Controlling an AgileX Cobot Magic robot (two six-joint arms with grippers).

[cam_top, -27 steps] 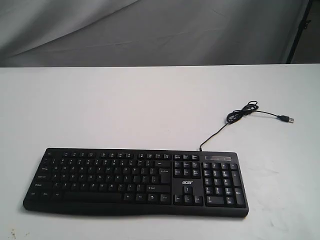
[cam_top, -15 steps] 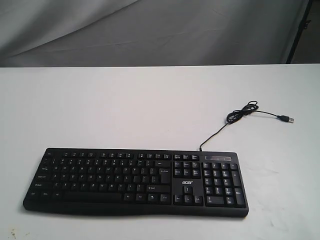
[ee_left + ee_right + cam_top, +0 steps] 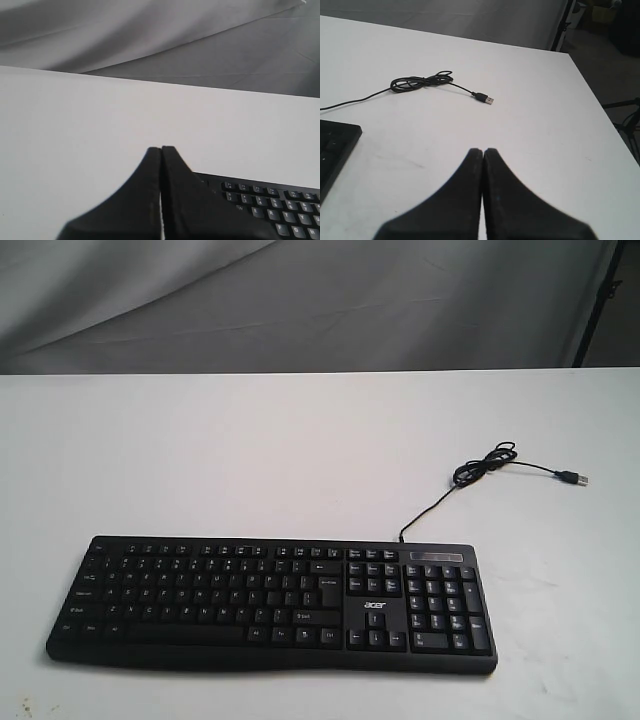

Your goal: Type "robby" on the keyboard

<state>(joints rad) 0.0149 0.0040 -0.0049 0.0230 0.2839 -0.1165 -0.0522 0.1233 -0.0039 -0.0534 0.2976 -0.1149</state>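
Lying flat at the near edge of the worktop, the keyboard sits exactly where it sat a moment ago, with no key touched. The left tool and right tool are both clenched and empty, one off each end of the keyboard and outside the exterior view. Beyond, the cable loops to its loose plug, unmoved. Farthest back hangs grey cloth. Finding: nothing has changed; typing is judged not begun, with "r" due first
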